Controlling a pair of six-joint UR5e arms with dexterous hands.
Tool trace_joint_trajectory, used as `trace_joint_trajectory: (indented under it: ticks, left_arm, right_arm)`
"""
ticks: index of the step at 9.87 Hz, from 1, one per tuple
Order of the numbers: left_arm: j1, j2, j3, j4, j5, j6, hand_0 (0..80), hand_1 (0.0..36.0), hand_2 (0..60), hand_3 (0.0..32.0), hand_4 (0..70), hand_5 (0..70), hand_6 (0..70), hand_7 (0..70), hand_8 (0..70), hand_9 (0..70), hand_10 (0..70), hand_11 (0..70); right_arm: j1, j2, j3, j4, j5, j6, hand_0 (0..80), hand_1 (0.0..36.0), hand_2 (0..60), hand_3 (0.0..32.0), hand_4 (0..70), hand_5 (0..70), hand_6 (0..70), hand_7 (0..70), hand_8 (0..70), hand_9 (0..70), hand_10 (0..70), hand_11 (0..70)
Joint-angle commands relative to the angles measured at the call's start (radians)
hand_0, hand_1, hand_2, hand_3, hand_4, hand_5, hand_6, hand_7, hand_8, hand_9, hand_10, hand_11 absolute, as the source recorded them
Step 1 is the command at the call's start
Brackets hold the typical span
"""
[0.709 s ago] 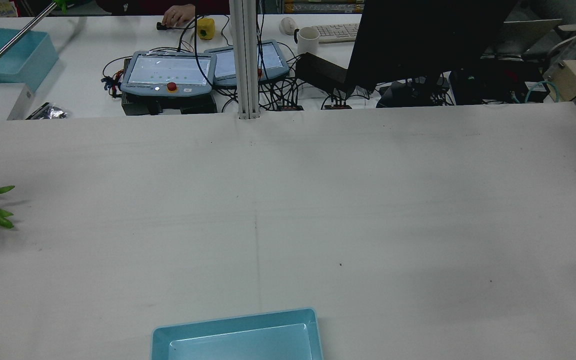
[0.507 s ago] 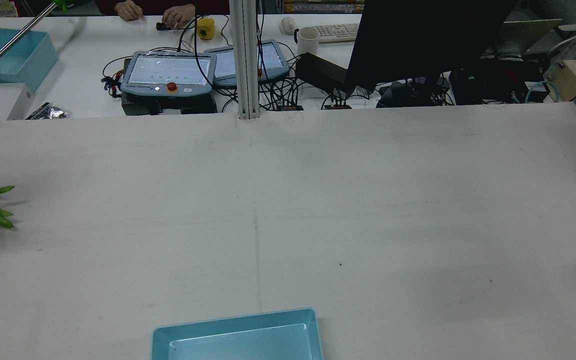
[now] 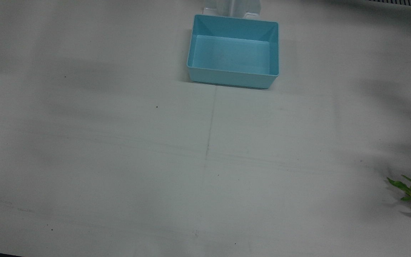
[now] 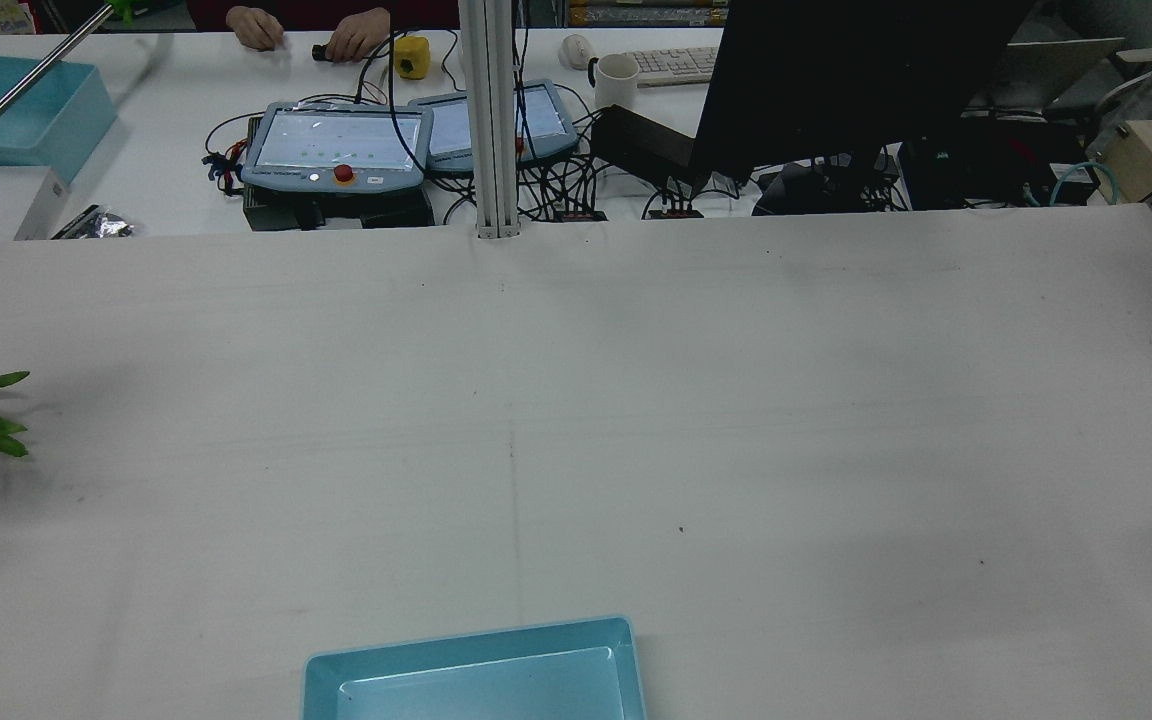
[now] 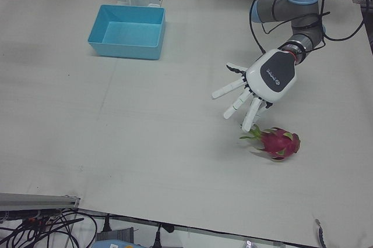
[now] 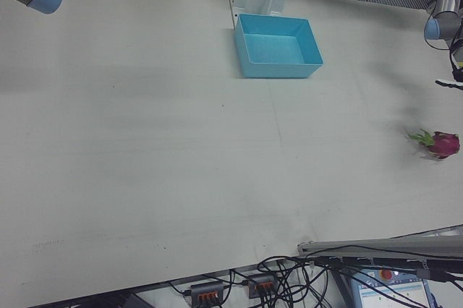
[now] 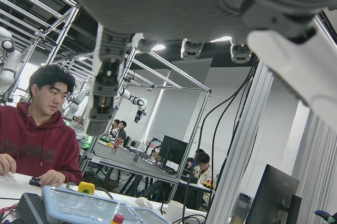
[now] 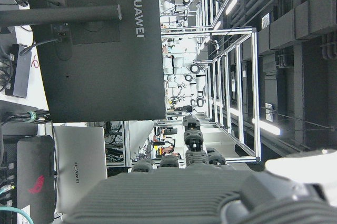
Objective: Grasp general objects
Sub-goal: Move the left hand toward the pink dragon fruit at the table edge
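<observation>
White table [image 5: 116,131], the largest surface, bare over most of its area. Blue bin [image 5: 127,31], empty, at the table's far edge by the central pedestal, well apart from everything else. Left hand [image 5: 256,88], held above the table on the left arm's side, white fingers [image 5: 226,91] spread apart and holding nothing; the fingertips point roughly level, above the fruit without touching it. Dragon fruit [image 5: 280,143], magenta with green scales, lying on its side on the table just beside and nearer than the left hand; nothing stands between the two. Right hand [image 8: 179,182], seen only from its own camera facing a dark monitor [image 8: 100,50]; its fingers are open. Beyond the table: two teach pendants [image 4: 336,145], a white mug [image 4: 616,80] and a person's hands [image 4: 306,35] on the desk.
</observation>
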Motion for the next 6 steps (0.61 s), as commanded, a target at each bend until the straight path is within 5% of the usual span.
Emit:
trace_joint_trajectory:
  ticks: [1, 3, 4, 6]
  left_arm:
    - [0.045, -0.04, 0.111, -0.086, -0.118, 0.052, 52.2, 15.4, 0.0, 32.0, 0.0, 0.1, 0.0, 8.0, 5.5, 0.2, 0.0, 0.0]
    - [0.047, -0.147, 0.22, 0.004, -0.125, 0.07, 51.1, 14.5, 0.0, 32.0, 0.0, 0.0, 0.0, 5.6, 4.5, 0.0, 0.0, 0.0]
    - [0.048, -0.176, 0.261, 0.027, -0.128, 0.143, 51.7, 14.9, 0.0, 32.0, 0.0, 0.0, 0.0, 4.8, 3.4, 0.0, 0.0, 0.0]
    - [0.045, -0.184, 0.349, -0.023, -0.125, 0.179, 51.0, 14.6, 0.0, 32.0, 0.0, 0.0, 0.0, 2.5, 3.6, 0.0, 0.0, 0.0]
  right_arm:
    - [0.0, 0.0, 0.001, 0.0, 0.0, 0.0, 0.0, 0.0, 0.0, 0.0, 0.0, 0.0, 0.0, 0.0, 0.0, 0.0, 0.0, 0.0]
    - [0.0, 0.0, 0.0, 0.0, 0.0, 0.0, 0.0, 0.0, 0.0, 0.0, 0.0, 0.0, 0.0, 0.0, 0.0, 0.0, 0.0, 0.0]
    - [0.0, 0.0, 0.0, 0.0, 0.0, 0.0, 0.0, 0.0, 0.0, 0.0, 0.0, 0.0, 0.0, 0.0, 0.0, 0.0, 0.0, 0.0]
    - [0.0, 0.0, 0.0, 0.0, 0.0, 0.0, 0.0, 0.0, 0.0, 0.0, 0.0, 0.0, 0.0, 0.0, 0.0, 0.0, 0.0, 0.0]
